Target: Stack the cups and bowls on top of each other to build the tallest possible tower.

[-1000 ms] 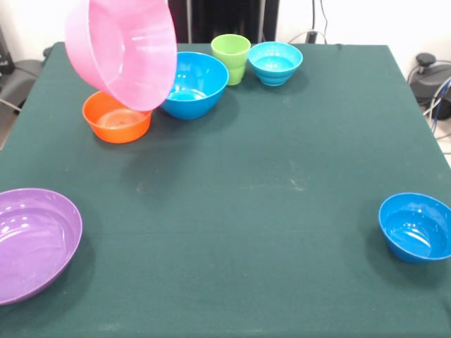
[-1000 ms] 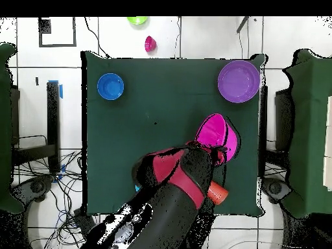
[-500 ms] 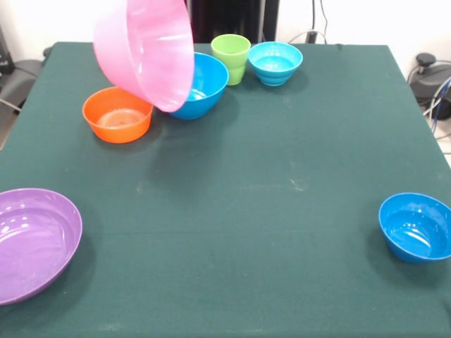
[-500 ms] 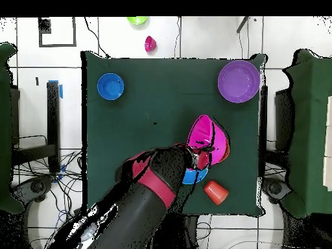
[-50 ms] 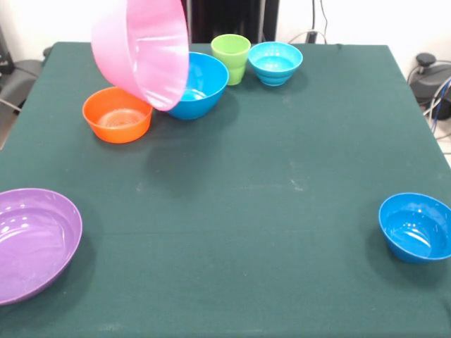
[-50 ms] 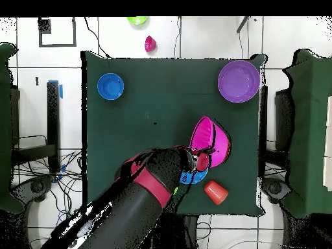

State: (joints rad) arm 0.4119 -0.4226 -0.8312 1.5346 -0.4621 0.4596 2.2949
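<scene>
Green table (image 5: 282, 176): pink bowl (image 5: 141, 49) tilted above blue bowl (image 5: 201, 84).

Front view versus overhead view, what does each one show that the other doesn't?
Only the front view shows the lime green plastic cup and small cyan plastic bowl. Only the overhead view shows the red and black arm and orange ribbed plastic cup. Both show the tilted huge pink plastic bowl, shallow purple bowl and small dark blue bowl.

The pink bowl (image 5: 144, 49) runs off at twelve o'clock, hiding part of the medium blue bowl (image 5: 201, 84) behind it.
</scene>
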